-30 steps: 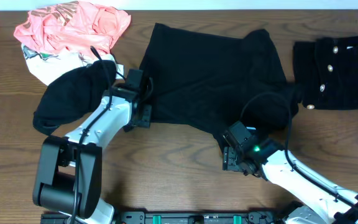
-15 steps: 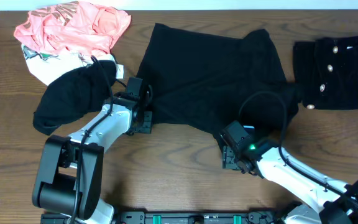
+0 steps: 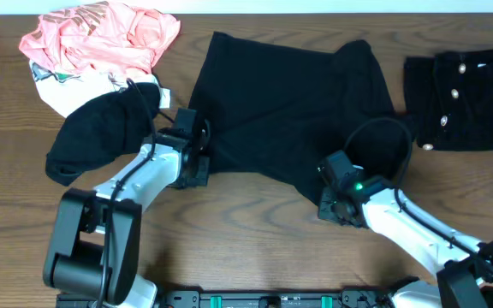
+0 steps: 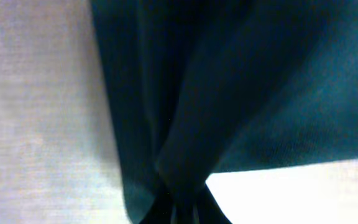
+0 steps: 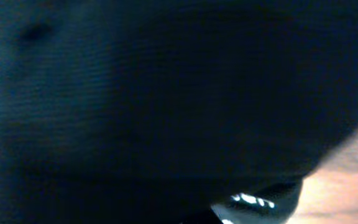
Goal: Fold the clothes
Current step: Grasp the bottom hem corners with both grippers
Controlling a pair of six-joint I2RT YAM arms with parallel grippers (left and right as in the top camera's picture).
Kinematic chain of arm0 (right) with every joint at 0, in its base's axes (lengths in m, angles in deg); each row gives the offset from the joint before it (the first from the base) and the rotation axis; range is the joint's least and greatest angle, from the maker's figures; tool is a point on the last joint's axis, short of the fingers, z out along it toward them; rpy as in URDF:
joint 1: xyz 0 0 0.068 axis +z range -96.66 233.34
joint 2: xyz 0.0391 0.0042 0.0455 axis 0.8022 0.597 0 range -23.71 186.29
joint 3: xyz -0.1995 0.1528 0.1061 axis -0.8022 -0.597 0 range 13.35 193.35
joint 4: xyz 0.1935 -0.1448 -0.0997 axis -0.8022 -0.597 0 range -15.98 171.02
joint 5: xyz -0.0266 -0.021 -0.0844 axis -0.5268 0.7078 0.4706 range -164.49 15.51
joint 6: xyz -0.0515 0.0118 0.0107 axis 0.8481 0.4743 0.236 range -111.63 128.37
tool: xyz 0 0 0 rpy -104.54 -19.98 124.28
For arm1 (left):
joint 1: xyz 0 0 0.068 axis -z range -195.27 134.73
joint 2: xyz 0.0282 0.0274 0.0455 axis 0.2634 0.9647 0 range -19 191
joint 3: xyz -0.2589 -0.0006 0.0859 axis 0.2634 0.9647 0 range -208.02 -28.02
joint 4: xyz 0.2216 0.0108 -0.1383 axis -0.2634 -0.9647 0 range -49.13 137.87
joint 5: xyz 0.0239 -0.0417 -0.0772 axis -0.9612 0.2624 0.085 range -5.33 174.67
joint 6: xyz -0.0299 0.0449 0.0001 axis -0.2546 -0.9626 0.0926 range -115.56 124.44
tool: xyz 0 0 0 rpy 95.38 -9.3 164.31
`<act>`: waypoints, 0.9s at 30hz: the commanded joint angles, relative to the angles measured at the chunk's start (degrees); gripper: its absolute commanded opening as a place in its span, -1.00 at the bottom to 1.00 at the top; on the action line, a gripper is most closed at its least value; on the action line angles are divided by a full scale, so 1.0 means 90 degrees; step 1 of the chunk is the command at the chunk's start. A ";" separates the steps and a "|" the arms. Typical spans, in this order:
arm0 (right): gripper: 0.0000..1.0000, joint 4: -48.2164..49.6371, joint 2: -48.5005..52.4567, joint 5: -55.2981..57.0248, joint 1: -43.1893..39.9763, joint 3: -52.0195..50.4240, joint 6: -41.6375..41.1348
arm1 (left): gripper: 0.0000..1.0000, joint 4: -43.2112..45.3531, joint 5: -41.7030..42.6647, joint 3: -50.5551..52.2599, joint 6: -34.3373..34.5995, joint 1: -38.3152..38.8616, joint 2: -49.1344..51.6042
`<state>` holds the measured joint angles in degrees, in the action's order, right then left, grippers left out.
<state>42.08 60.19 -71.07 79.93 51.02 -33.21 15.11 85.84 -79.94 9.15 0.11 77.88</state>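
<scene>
The clothes' main piece, a black T-shirt (image 3: 289,103), lies spread on the wooden table (image 3: 246,222). My left gripper (image 3: 202,162) is at its lower left corner, shut on the black T-shirt; in the left wrist view the cloth (image 4: 229,81) gathers into a pinch at the jaws (image 4: 182,208). My right gripper (image 3: 328,195) is at the lower right hem. Dark cloth (image 5: 166,81) fills the right wrist view and covers the jaws. Only one shiny finger (image 5: 253,202) shows.
A coral-pink garment (image 3: 101,34) and a white printed one (image 3: 58,85) lie at the back left. A black heap (image 3: 101,128) sits beside my left arm. A black garment with white buttons (image 3: 465,98) lies at the right.
Both grippers have shut on the shirt's lower edge. The left one moved down onto the corner; the right one moved up and right onto the hem.
</scene>
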 commanded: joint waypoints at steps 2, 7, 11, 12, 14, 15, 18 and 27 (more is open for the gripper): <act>-0.97 -0.0996 -0.0085 0.0126 -0.0274 0.0767 0.0238 | -0.88 -0.0330 -0.0058 -0.0015 0.0058 -0.0024 -0.0821; -0.98 -0.2239 -0.0488 0.0119 -0.0430 0.1758 0.0474 | -0.88 -0.0719 -0.0080 -0.0015 0.0056 -0.0024 -0.1957; -0.98 -0.2863 -0.0775 0.0063 -0.0459 0.2186 0.0559 | -0.88 -0.1003 -0.0080 -0.0015 0.0056 -0.0024 -0.2664; -0.98 -0.3002 -0.0843 0.0044 -0.0459 0.2244 0.0559 | -0.88 -0.1110 -0.0083 -0.0015 0.0056 -0.0024 -0.2803; -0.98 -0.3213 -0.0954 -0.0010 -0.0461 0.2280 0.0559 | -0.88 -0.1324 -0.0083 -0.0015 0.0056 -0.0024 -0.2977; -0.97 -0.3315 -0.1001 -0.0046 -0.0464 0.2280 0.0556 | -0.89 -0.1457 -0.0085 -0.0015 0.0056 -0.0024 -0.3050; -0.98 -0.3730 -0.1073 -0.0075 -0.0495 0.2280 0.0559 | -0.88 -0.1753 -0.0175 -0.0012 0.0097 -0.0024 -0.3138; -0.98 -0.3738 -0.1083 -0.0022 -0.1137 0.2280 0.0763 | -0.88 -0.1807 -0.0857 -0.0012 0.0767 -0.0024 -0.3140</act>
<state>7.18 51.21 -72.12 72.17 70.75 -28.31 -0.99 83.17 -79.89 12.88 0.11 50.13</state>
